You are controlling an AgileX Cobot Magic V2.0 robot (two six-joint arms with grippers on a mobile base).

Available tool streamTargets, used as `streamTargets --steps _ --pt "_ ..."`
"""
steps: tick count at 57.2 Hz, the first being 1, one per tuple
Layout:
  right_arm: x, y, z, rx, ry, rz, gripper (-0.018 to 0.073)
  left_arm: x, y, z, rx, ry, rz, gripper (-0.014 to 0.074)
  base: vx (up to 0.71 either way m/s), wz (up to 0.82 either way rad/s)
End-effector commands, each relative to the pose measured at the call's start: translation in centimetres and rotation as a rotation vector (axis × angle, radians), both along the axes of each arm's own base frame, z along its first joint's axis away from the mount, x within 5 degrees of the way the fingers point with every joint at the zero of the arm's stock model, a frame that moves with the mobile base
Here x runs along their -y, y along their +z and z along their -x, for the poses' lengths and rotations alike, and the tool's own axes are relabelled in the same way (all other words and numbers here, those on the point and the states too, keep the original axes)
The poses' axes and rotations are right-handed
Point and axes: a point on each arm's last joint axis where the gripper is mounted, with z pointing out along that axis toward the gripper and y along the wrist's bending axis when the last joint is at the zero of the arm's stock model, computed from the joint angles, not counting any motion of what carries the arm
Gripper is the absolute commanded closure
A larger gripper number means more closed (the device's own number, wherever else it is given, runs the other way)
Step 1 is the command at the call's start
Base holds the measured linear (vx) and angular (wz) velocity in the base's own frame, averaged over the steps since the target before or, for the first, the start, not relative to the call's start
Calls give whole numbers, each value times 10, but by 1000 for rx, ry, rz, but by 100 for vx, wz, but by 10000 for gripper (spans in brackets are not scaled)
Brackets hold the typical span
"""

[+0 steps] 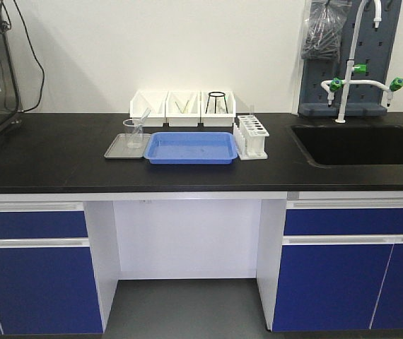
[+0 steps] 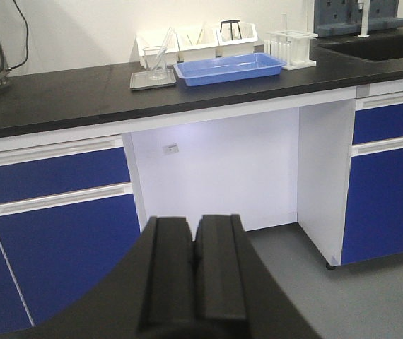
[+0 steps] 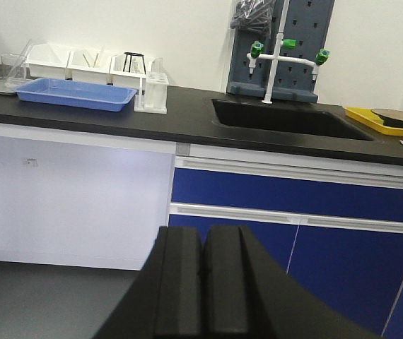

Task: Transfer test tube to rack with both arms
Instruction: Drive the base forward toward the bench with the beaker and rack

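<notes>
A slender clear test tube leans inside a clear beaker on a small steel tray, left of centre on the black counter. The white rack stands right of a blue tray. A second thin tube seems to stand in the rack's back row. Neither arm shows in the front view. In the left wrist view my left gripper is shut and empty, low in front of the cabinets, far from the beaker and the rack. My right gripper is shut and empty too, well below the rack.
Three white bins line the wall behind the trays, one holding a black ring stand. A black sink with a white tap lies to the right. A yellow tray sits beyond it. Blue cabinets flank a knee gap.
</notes>
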Motion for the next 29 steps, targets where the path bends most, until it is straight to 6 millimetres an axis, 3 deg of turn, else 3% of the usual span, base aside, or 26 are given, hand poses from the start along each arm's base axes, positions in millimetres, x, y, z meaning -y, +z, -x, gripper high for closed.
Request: streamTargets --steps 1,29 --pt "0 1 0 70 -7 19 570 0 18 2 120 -2 23 603 0 0" --pt "0 1 0 70 -7 19 570 0 18 2 120 -2 23 603 0 0"
